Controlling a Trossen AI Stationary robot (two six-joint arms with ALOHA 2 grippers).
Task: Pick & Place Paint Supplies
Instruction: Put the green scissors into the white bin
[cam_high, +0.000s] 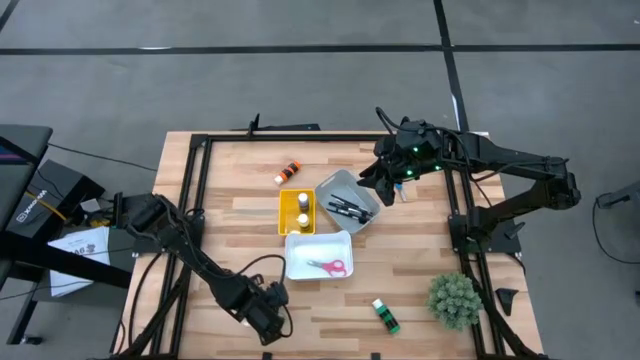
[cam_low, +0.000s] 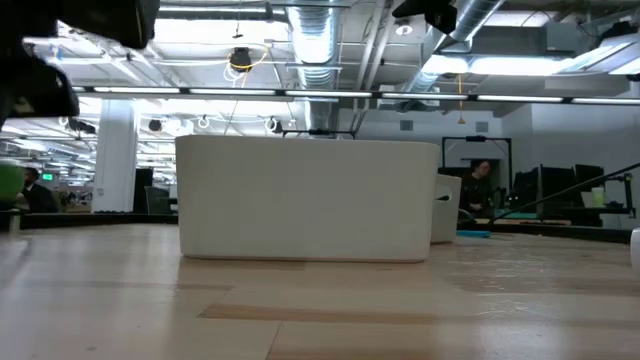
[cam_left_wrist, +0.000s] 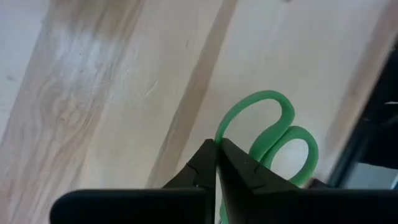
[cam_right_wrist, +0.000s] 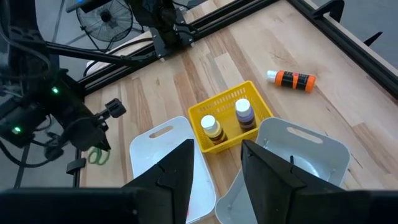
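Note:
My left gripper (cam_high: 266, 316) is low at the table's near edge, shut on the green-handled scissors (cam_left_wrist: 268, 134), which also show in the right wrist view (cam_right_wrist: 96, 155). My right gripper (cam_right_wrist: 217, 168) hangs open over the grey bin (cam_high: 347, 200) that holds dark marker pens (cam_high: 350, 209). Two paint bottles (cam_right_wrist: 227, 122) stand in the yellow bin (cam_high: 297, 212). Pink-handled scissors (cam_high: 327, 266) lie in the white bin (cam_high: 318, 256). An orange bottle (cam_high: 289, 172) lies on the table toward the far edge, and a green bottle (cam_high: 385, 315) lies near the near edge. My left gripper pinches the rim of one green handle loop (cam_left_wrist: 219, 132) between its two fingertips, coming from above and pointing down. Both loops stick out past the fingers, close over the wood. The blades are hidden under the gripper. Whether the scissors are off the table I cannot tell.
A fuzzy green plant (cam_high: 455, 298) sits at the near right corner. The black frame rails (cam_high: 195, 190) run along the table's left, right and far edges. Bare wood lies left of the bins (cam_high: 235, 230). In the low view the white bin (cam_low: 310, 200) fills the middle.

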